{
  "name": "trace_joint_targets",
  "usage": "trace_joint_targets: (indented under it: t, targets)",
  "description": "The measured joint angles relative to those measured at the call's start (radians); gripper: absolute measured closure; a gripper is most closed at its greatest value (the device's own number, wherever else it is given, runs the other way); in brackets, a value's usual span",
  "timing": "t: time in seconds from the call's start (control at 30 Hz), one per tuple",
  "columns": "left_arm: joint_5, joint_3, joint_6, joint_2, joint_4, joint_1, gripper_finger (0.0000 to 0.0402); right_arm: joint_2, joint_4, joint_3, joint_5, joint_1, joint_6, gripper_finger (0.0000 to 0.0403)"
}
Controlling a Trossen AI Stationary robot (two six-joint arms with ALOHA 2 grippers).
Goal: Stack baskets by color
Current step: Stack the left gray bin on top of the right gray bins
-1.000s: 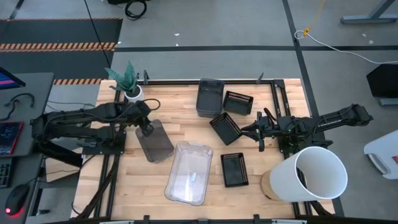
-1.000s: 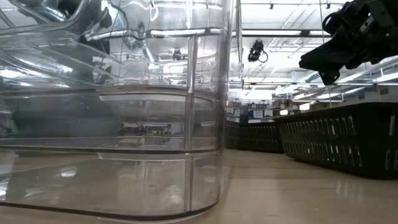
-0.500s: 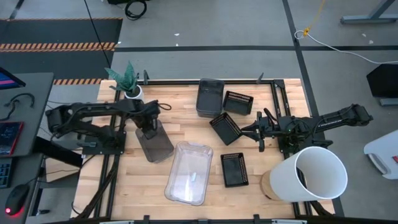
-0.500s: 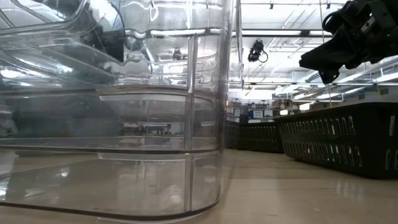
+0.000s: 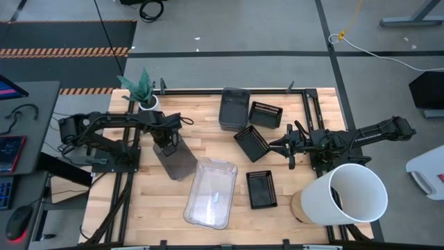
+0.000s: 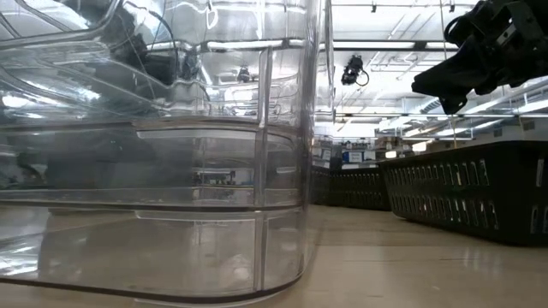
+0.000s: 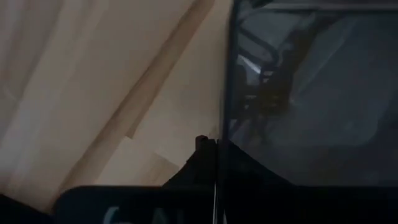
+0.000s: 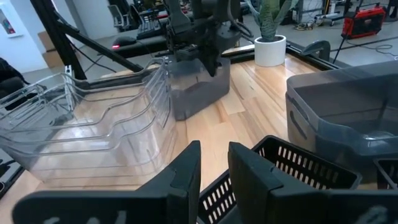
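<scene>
A smoky grey basket lies on the table's left part, and my left gripper is shut on its far end; the right wrist view shows both. A large clear basket rests beside it toward the near edge. A second grey basket sits at the far middle. Three black slatted baskets lie right of centre. My right gripper hovers open, level, just right of the middle black basket. My left gripper holds the grey basket's far short wall at its rim. One finger is outside the wall; the other is hidden behind the smoky plastic. The fingers come from above, pointing down. The basket's bottom rests on the table.
A big white bucket stands upright at the near right corner. A small white plant pot stands at the far left, close behind my left arm. Bare wood shows between the grey baskets.
My left gripper has come down onto the far end of the grey basket, tipping from a slant to straight down, and has shut on its wall. My right arm has kept still.
</scene>
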Motion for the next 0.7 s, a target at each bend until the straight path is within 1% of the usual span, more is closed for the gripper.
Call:
trace_joint_targets:
  t: [0.1,0.2,0.3,0.43,0.5,0.57,0.7]
  targets:
    - [-0.005,0.047,0.025,0.000,-0.011,0.000,0.0395,0.000,0.000,0.000,0.000,0.000,0.000,0.0316]
    - [-0.026,0.125,0.082,0.000,-0.046,0.001,0.0396,0.001,0.000,0.000,0.000,0.000,-0.001,0.0316]
    - [-0.086,0.231,0.138,0.000,-0.107,0.010,0.0397,0.001,0.000,0.000,0.000,0.000,-0.001,0.0316]
    - [-0.107,0.394,0.196,0.000,-0.183,0.042,0.0397,0.001,0.000,0.000,0.000,0.000,-0.001,0.0316]
    - [-0.157,0.477,0.232,0.000,-0.210,0.054,0.0397,0.001,0.000,0.000,0.000,0.000,-0.001,0.0316]
    - [-0.196,0.551,0.275,0.000,-0.205,0.062,0.0397,0.001,0.000,0.000,0.000,0.000,-0.001,0.0316]
    - [-0.210,0.680,0.354,0.012,-0.136,0.070,0.0397,0.001,0.000,0.000,-0.001,0.000,0.000,0.0316]
